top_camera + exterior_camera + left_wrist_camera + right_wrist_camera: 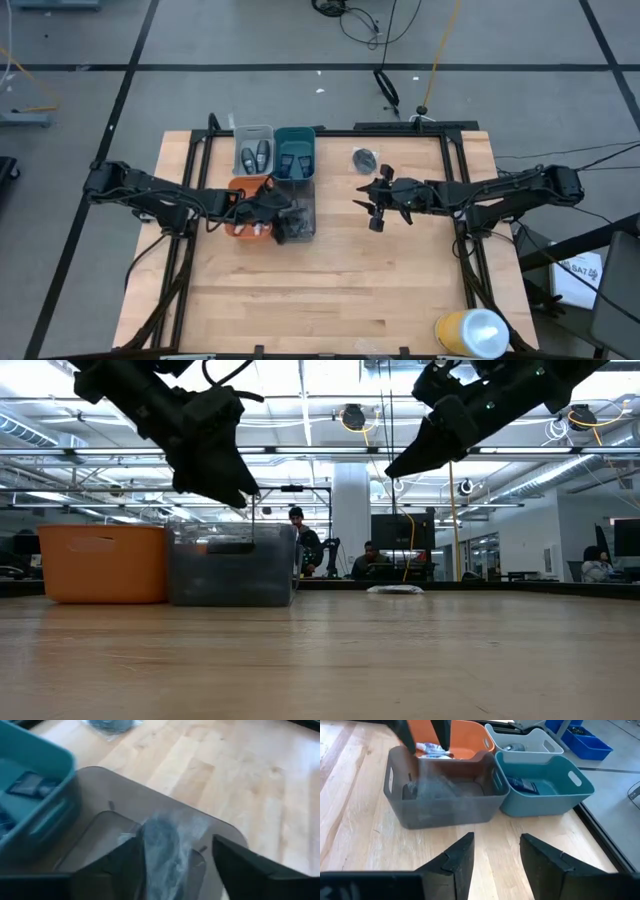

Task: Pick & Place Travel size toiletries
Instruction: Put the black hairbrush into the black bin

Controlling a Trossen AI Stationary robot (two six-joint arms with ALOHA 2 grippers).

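A dark grey round puff in clear wrap is falling from my left gripper into the clear bin, also seen in the right wrist view. My left gripper hangs open just above that bin, with its fingers just letting go of the puff. A second puff rests flat on the table beyond my right gripper. That gripper is open in the air right of the bins, pointing toward them. White tubes lie in the orange bin, blue packets in the teal bin, and dark bottles in the grey bin.
The four bins stand in a tight block left of the table's middle: grey and teal at the far side, orange and clear nearer. A big yellow cylinder lies at the near right corner. Bare wood spans the near half.
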